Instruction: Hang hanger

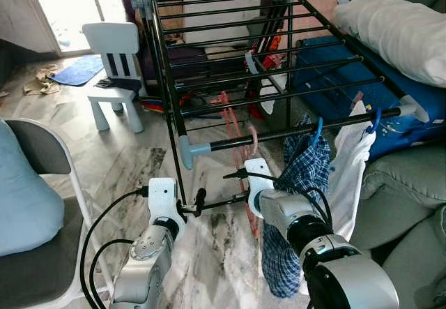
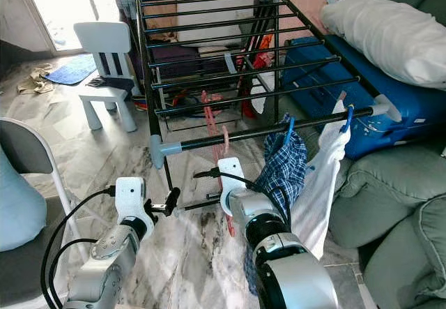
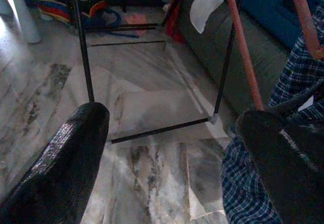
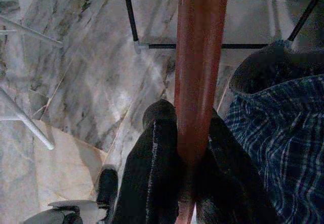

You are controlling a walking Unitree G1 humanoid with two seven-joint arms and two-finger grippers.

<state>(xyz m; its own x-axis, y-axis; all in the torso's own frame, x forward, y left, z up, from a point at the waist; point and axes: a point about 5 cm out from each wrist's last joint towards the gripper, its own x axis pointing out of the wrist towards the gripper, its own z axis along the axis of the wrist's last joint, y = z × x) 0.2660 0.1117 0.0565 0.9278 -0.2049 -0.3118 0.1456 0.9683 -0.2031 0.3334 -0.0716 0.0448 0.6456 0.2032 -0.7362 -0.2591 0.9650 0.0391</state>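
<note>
So the pink hanger (image 1: 252,144) is hooked over the front black rail of the drying rack (image 1: 230,51), hanging down below it, and its lower part is pinched tight between the two black fingers (image 4: 157,178) of the right gripper (image 1: 245,176). In the right wrist view the reddish bar of the hanger is seen running straight up out of the closed fingers, so it's clearly clamped.

The left gripper (image 1: 196,203) is held low, just left of the right one, under the rack's front corner. Its fingers (image 3: 66,163) are spread wide apart with nothing between them, just marble floor (image 1: 139,162) seen through the gap.

Just right of the pink hanger, a blue plaid shirt (image 1: 303,176) is hung on a blue hanger on the same rail, touching the right arm. A white garment (image 1: 348,169) is hung next to that on another blue hanger.

A small white kid's chair (image 1: 115,72) is parked on the floor left of the rack, and a grey sofa (image 1: 404,204) with a white pillow (image 1: 397,30) is over on the right.
</note>
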